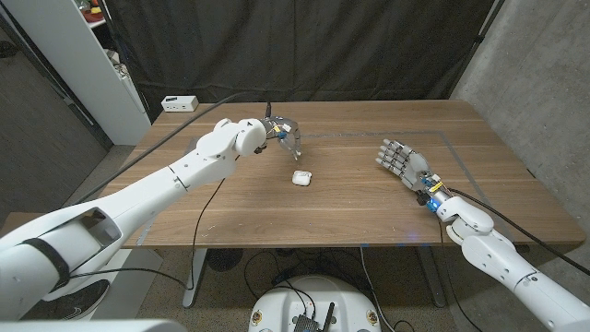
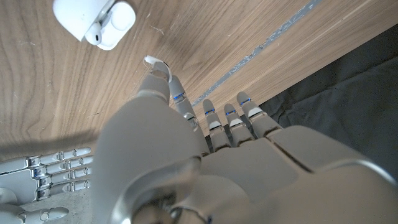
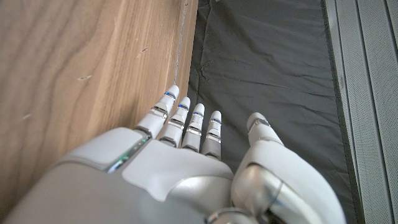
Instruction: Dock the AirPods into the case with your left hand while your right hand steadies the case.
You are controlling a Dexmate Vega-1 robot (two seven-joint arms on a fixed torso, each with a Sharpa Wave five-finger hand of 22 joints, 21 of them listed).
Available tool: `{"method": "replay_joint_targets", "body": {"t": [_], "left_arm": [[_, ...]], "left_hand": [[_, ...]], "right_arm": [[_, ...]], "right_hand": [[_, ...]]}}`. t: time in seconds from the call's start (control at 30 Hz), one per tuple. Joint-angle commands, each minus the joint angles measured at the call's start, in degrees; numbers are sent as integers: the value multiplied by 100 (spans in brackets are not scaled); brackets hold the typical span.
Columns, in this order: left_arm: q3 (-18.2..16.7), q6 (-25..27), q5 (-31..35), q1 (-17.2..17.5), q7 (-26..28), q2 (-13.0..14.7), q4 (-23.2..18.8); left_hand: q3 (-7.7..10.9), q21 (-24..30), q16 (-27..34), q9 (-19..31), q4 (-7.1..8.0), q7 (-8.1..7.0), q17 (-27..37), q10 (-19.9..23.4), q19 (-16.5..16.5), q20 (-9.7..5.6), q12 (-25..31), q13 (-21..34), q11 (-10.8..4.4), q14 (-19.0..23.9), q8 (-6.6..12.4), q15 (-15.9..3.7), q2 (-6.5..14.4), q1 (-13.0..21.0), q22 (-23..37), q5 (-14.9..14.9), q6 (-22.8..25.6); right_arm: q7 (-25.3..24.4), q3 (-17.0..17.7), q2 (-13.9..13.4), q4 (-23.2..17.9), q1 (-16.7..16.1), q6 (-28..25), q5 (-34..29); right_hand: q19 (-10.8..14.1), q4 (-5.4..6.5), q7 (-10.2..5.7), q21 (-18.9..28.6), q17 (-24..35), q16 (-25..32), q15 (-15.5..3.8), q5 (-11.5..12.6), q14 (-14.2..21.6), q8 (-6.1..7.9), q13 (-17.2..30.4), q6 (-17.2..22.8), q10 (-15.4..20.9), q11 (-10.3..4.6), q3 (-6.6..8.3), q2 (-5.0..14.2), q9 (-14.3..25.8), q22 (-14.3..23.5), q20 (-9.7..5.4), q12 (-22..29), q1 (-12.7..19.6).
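Now we see our left hand (image 1: pixel 283 132) poised above the tabletop (image 1: pixel 230 203), its fingers curled downward, with a small white AirPod (image 2: pixel 155 62) pinched at the tips in the left wrist view. We cannot tell which way that earbud's stem points, since only a small white end of it shows past the fingers (image 2: pixel 177 99).

Just below and slightly to the right of this hand, toward us, lies the case (image 1: pixel 300 177), apart from the fingers and resting on the wood. It is white, glossy and rounded. In the left wrist view its lid stands open, hinged off to one side, and one earbud already sits in a well with its dark tip showing. From the head view the case's long axis runs roughly left to right, tilted a little.

A white box (image 1: pixel 180 102) sits at the far edge beyond our left hand, well apart from it, with a dark cable trailing across the tabletop nearby. No other thing lies between our left hand and the case.

Further right, well apart from the case, our right hand (image 1: pixel 400 159) hovers or rests with fingers straight and spread, holding nothing; the right wrist view shows it at the tabletop's edge beside a dark curtain (image 3: pixel 267 62).
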Motion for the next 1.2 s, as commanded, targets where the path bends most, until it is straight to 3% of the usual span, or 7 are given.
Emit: {"method": "replay_joint_targets", "body": {"t": [0.03,0.37,1.2], "left_arm": [[172,-239,-65,-207,-47,-220,264],[255,-355,-78,-307,-170,-261,277],[90,-762,-272,-219,-385,73,207]], "left_hand": [[-39,45,4,2,-17,-43,14,34,16,44,14,33,24,42,3,-523,39,74,24,-14,-21],[-70,49,-2,-13,-20,-101,14,27,15,65,1,40,6,38,-18,-511,71,109,27,-25,3],[-162,63,4,-49,9,-152,15,67,29,72,-4,58,-40,62,-65,-531,130,122,33,-47,63]], "right_arm": [[-34,144,-11,-49,-205,123,66],[-39,204,17,-27,-274,204,75],[-351,257,10,-346,-584,310,-68]], "right_hand": [[21,-11,9,-8,19,-6,-390,30,34,36,19,20,29,7,22,16,34,22,-57,3,-33],[21,-17,14,-8,20,-4,-393,30,40,36,16,24,37,-11,26,18,34,22,-55,4,-31],[11,-12,12,-10,31,-2,-383,29,33,32,9,18,39,-11,23,20,34,23,-54,1,-52]]}}
